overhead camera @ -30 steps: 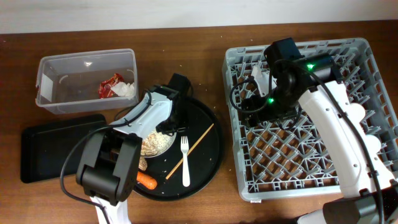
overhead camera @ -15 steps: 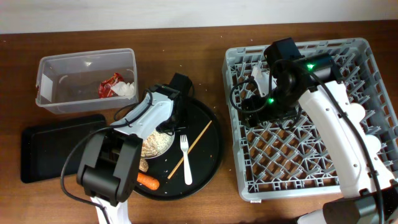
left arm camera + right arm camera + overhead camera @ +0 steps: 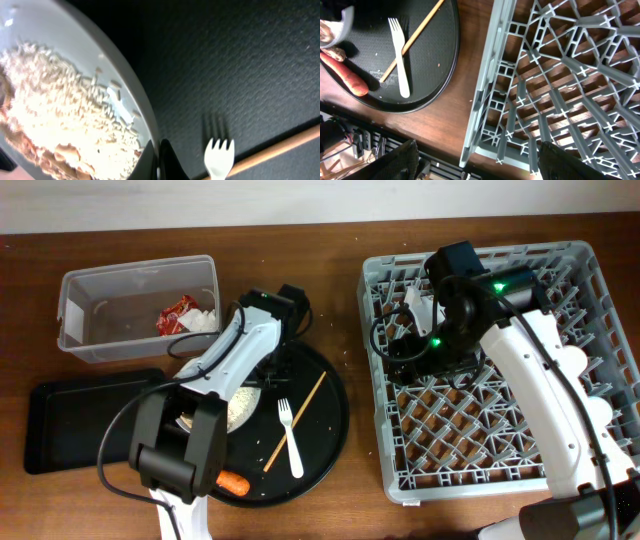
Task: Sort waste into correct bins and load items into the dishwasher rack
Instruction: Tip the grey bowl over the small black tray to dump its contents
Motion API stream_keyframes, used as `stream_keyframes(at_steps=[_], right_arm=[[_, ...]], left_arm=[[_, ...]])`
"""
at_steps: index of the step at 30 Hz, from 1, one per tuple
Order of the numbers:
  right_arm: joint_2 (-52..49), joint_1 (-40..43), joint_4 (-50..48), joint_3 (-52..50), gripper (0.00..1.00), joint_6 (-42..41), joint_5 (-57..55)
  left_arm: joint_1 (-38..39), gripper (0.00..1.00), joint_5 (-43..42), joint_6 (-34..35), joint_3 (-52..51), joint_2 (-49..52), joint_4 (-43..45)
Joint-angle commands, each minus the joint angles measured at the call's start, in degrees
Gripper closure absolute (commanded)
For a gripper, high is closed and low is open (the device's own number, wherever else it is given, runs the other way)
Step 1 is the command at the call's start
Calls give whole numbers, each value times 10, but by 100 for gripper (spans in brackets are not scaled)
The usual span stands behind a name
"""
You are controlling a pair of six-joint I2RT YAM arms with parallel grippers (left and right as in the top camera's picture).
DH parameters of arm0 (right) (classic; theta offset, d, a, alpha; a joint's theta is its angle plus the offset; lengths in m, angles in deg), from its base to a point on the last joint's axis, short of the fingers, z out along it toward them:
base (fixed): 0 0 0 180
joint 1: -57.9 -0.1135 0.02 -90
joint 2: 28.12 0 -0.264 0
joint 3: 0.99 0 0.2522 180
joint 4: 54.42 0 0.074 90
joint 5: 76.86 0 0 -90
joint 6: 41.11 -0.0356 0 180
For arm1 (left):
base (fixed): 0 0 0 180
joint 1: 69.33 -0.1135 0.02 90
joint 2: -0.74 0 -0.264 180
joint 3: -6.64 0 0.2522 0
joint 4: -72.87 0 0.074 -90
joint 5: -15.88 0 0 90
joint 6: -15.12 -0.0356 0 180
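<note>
The wide pale-grey bowl [image 3: 243, 408] holds rice and brownish scraps and is lifted just above the big round black tray [image 3: 320, 450]. My left gripper [image 3: 159, 161] is shut on the bowl's rim [image 3: 125, 85]. The white fork [image 3: 290, 438] lies on that tray, with the orange carrot [image 3: 232, 482] at its front edge. The red wrapper [image 3: 176, 313] and white tissue [image 3: 205, 321] lie in the clear tub [image 3: 90, 300]. The shallow black tray [image 3: 85, 425] is at the left. My right gripper [image 3: 480, 167] is open and empty over the left front edge of the grey rack [image 3: 500, 430]. The cups and the small bowl are not visible.
A wooden chopstick [image 3: 296, 420] lies slanted on the round tray beside the fork. Bare brown table shows between the round tray and the rack [image 3: 470, 100]. The right arm spans the rack's far half.
My left arm has shifted up and left while holding the bowl rim. The round tray with fork, chopstick and carrot has slid slightly toward the front left. The right arm has not moved.
</note>
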Motion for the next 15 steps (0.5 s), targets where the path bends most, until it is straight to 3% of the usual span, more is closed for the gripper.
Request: stream_keyframes(at_steps=[1,5,10,15], right_arm=[[3,-1,2,0,20,-2,-3],[3,-1,2,0,21,-2,-3],[3,-1,3,0,20,-2,-3],[3,-1,7,0,20,-3,-3]], left_arm=[[-4,99,32,-9,49,-6,-42],[-10,100,32,-9,53,-50,-56],[-90,100,21,-10,53,-120,-84],[-202,99,-87,-104,51,-135,-68]])
